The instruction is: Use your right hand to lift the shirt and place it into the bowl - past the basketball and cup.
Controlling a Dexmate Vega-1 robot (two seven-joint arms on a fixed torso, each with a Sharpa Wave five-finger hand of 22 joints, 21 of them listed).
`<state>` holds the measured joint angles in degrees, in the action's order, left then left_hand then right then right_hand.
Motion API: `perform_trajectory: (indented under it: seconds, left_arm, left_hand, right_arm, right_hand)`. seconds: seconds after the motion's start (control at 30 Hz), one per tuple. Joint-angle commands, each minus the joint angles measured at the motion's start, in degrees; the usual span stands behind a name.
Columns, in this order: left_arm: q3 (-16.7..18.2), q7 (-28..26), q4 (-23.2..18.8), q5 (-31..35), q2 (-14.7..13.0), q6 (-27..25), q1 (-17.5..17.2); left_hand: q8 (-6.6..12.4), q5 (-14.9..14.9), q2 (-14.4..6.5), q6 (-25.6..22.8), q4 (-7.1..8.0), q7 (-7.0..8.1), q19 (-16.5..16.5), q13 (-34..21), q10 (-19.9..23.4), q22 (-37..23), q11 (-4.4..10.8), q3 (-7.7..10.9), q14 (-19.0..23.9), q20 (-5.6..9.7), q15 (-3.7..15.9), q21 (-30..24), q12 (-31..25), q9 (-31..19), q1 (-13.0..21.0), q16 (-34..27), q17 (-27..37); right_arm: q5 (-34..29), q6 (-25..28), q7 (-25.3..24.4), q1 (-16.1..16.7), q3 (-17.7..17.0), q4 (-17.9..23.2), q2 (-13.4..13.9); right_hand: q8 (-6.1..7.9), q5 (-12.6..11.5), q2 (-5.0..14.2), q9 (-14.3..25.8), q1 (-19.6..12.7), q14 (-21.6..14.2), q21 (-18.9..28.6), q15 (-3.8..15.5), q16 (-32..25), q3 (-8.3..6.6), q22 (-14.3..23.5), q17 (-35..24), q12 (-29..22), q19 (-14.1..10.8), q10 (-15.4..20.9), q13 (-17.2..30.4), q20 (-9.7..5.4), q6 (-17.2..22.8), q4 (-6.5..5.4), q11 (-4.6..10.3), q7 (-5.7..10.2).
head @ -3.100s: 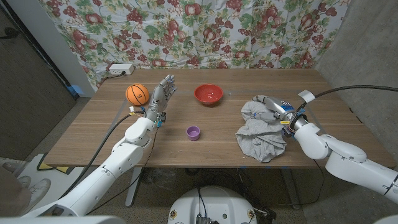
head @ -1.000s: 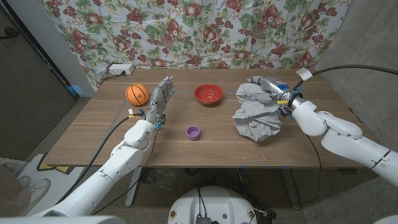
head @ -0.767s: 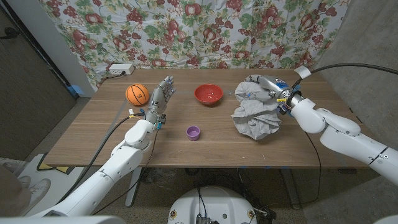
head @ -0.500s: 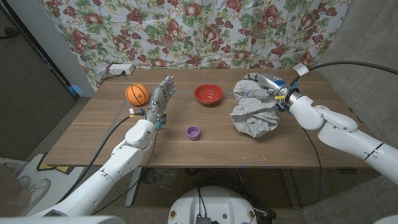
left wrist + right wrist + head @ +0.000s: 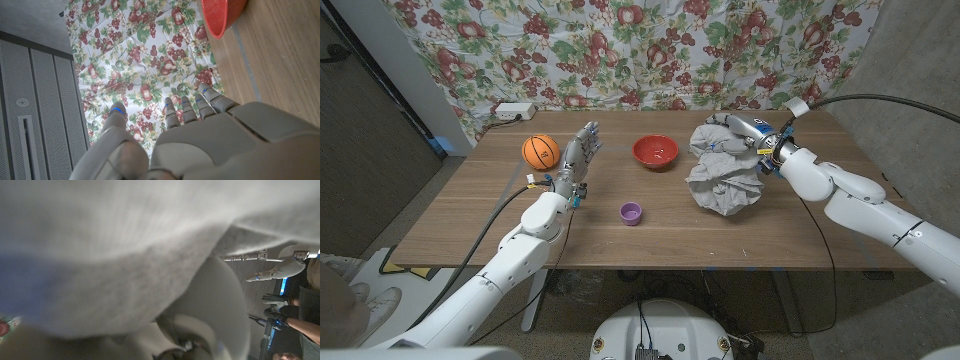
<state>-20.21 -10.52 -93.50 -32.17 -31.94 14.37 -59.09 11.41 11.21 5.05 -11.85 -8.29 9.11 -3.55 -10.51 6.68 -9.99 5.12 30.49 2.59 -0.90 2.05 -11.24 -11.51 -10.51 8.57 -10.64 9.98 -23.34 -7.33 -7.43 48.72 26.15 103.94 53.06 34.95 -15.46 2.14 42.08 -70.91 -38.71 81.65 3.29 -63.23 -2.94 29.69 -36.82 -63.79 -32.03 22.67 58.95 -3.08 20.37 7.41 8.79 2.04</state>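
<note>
Head view: the right hand (image 5: 745,133) grips the grey shirt (image 5: 723,180) by its upper folds, fingers buried in the cloth; the bunched shirt hangs down from the hand, its lower part near or on the table (image 5: 650,245) — contact cannot be told. The red bowl (image 5: 655,151) lies toward the robot's left of the shirt, close by with a strip of bare wood between; the coming carry runs that way. The purple cup (image 5: 631,212) stands nearer the robot than the bowl, the basketball (image 5: 541,151) farther left, just beside the left hand (image 5: 581,155), which holds nothing, fingers extended and loosely apart. Left wrist view: palm side of the left hand (image 5: 200,145), fingers straight, and the bowl (image 5: 222,15) cut off at the frame edge, empty as far as seen. Right wrist view: blurred grey shirt (image 5: 115,255) pressed against the lens — the fingers cannot be made out here; a person's gloved hands show at the edge.
</note>
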Motion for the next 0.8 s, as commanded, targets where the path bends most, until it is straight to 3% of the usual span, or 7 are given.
perform_trajectory:
  seconds: [0.03, 0.8]
  left_arm:
    - [0.54, -0.25, -0.87, -0.22, -0.64, -0.38, -0.99]
    - [1.37, 0.45, -0.62, -1.43, -1.1, 0.25, -2.34]
  left_hand:
    - [-0.12, -0.03, -0.37, -0.37, 0.09, 0.18, -0.25, -0.19, 0.13, -0.21, -0.13, 0.41, 0.13, 0.1, 0.38, -0.01, 0.06, -0.27, 0.13, -0.12, 0.25]
    - [-0.19, -0.04, -0.35, -0.26, 0.09, 0.25, -0.24, -0.19, 0.18, -0.21, -0.04, 0.41, 0.1, 0.12, 0.45, -0.01, 0.05, -0.27, 0.12, -0.1, 0.26]
  right_arm:
    - [-0.94, -2.4, 0.64, -3.8, 2.01, -2.96, -2.39]
    - [-1.76, -4.61, 2.28, -9.68, 5.59, -7.23, -6.89]
  right_hand:
    - [-0.11, 0.18, 6.13, 0.13, -6.25, -0.59, 0.55, 9.64, -0.48, -0.01, -0.07, 0.07, -0.39, 0.09, 0.33, 0.13, -8.91, 0.64, -0.29, -0.12, -0.06]
    - [-0.22, 0.34, 6.31, 0.0, -6.02, -0.41, 1.82, 9.63, -1.32, -0.24, -1.68, 0.98, -0.64, 0.5, 0.36, 0.13, -8.85, 0.99, -0.44, -0.14, 0.0]
